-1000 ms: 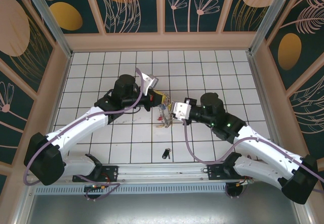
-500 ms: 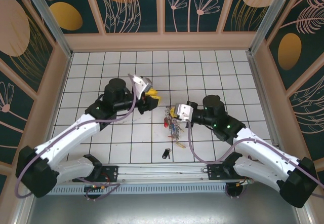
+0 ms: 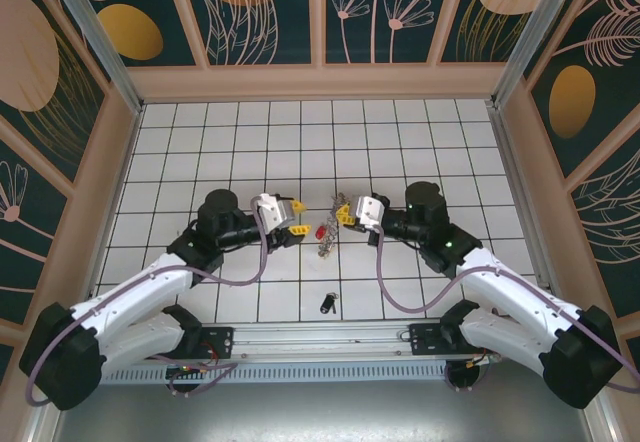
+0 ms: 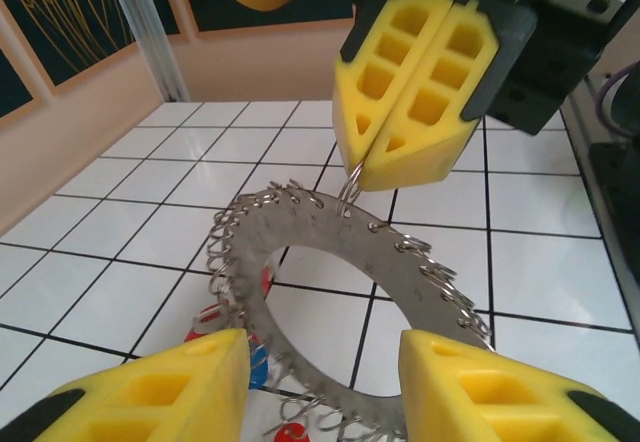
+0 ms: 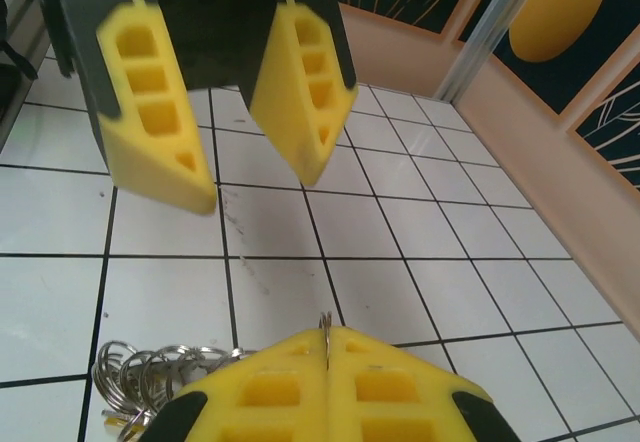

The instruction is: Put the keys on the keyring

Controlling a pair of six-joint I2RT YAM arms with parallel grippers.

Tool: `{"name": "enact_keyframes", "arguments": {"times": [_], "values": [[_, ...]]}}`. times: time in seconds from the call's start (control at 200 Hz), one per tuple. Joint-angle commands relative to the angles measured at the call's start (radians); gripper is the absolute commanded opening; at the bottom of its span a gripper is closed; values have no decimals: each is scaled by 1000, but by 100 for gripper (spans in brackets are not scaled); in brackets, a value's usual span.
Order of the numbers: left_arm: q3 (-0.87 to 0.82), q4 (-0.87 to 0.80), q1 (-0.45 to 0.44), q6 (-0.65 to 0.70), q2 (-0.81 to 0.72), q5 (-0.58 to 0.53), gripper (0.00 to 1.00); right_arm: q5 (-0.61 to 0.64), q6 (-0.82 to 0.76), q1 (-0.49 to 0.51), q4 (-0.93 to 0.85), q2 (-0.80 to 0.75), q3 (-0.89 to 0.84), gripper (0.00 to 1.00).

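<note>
White tiled table (image 3: 200,132) with dark grout lines, teal leaf-print walls around it. Keyring (image 4: 290,237) hangs tilted over table centre, between the two arms; can't tell if its low edge touches the tiles. It's a flat, dull grey metal doughnut with a wide hole, its rim fringed all round with thin wire split rings (image 4: 440,282). Red key (image 4: 215,317) and blue key (image 4: 255,364) dangle below it, with glossy plastic heads. Black-headed key (image 3: 327,304) lies alone on the tiles near the front edge, well apart from the ring and not on it yet.

Change: a second ago both grippers meet at the ring, left one closed. Now left gripper (image 4: 322,362) has its jaws wide with nothing between them, and it's backed off to the left. Right gripper (image 4: 362,174) has its pads pressed together, pinching one split ring at the upper rim, so it alone carries the keyring. Pads are yellow wedge blocks with moulded pockets.

My read: the left arm's part on the ring isn't done and it's going back to it next, not to fetch the black-headed key. With a single wire pinch, expect the ring to swing.
</note>
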Motion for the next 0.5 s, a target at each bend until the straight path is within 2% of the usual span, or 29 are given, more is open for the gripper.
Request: {"name": "enact_keyframes", "arguments": {"times": [0.0, 0.095, 0.33, 0.496], "values": [[68, 83, 2, 69, 64, 65, 42, -79, 27, -12, 104, 5, 4, 0], [101, 105, 0, 62, 113, 116, 39, -82, 31, -15, 115, 9, 3, 0], [118, 159, -7, 17, 163, 164, 31, -103, 41, -22, 136, 15, 0, 0], [113, 158, -14, 3, 176, 152, 32, -111, 48, -23, 157, 20, -9, 0]]}}
